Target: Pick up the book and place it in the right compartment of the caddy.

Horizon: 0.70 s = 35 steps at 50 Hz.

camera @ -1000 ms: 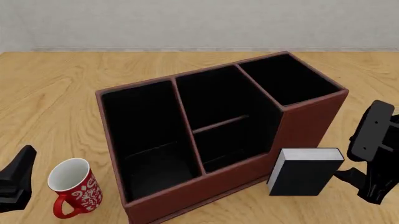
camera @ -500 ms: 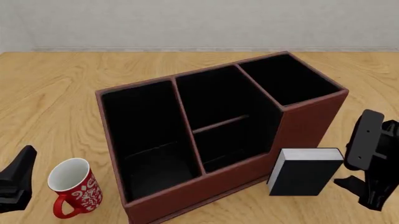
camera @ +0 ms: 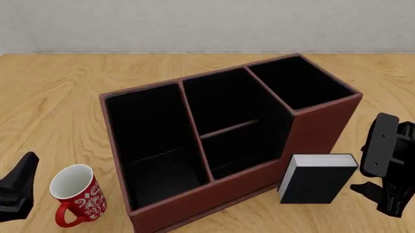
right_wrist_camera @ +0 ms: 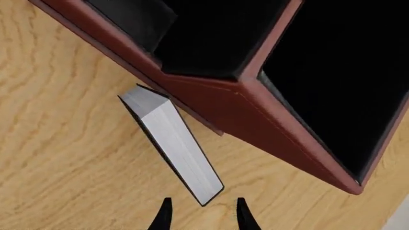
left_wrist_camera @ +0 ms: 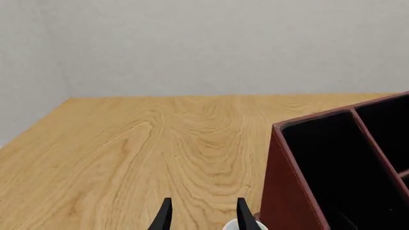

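The black book [camera: 318,178] with a white page block stands upright on the table, against the front wall of the dark red-brown caddy [camera: 319,131]. The right compartment [camera: 302,82] is the tall squarish section at the caddy's raised end. My right gripper [camera: 376,194] is open and empty, just right of the book and apart from it. In the right wrist view the book's page block [right_wrist_camera: 172,143] runs toward my right gripper [right_wrist_camera: 201,215], its near end just ahead of the fingertips. The right compartment [right_wrist_camera: 338,72] shows there too. My left gripper [camera: 16,187] is open and empty at the table's front left.
A red mug [camera: 75,194] with white patterning stands at the front left, between my left gripper and the caddy. The left wrist view shows my left gripper [left_wrist_camera: 203,218], the caddy's left end [left_wrist_camera: 288,182] and bare wooden table [left_wrist_camera: 147,143].
My right gripper has come down and slightly nearer, staying to the right of the book. The left gripper has hardly moved. The book, caddy and mug have not moved.
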Each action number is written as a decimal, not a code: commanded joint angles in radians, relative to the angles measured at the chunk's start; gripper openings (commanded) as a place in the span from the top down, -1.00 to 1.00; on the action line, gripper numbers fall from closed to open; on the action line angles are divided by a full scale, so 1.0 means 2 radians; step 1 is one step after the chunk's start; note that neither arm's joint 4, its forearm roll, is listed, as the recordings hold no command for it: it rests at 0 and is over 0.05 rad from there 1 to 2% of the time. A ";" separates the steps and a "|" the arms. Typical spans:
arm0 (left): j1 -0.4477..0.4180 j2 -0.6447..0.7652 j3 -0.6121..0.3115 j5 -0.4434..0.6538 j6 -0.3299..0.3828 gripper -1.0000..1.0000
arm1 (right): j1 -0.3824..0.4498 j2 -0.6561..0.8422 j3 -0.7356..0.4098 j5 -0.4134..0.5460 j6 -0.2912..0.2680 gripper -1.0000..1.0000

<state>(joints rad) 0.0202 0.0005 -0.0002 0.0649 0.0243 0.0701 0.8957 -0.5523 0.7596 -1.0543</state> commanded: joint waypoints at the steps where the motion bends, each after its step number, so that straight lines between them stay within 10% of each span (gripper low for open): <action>1: 0.001 0.000 0.000 0.002 0.000 -1.00 | 0.002 0.010 -0.011 -0.003 -0.008 -1.00; 35: 0.008 0.000 0.000 0.006 0.000 -1.00 | 0.076 0.093 0.005 -0.079 0.054 -1.00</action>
<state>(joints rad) 0.0324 0.0004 -0.0001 0.0772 0.0246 0.1890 1.0457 -0.5531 0.6401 -0.9777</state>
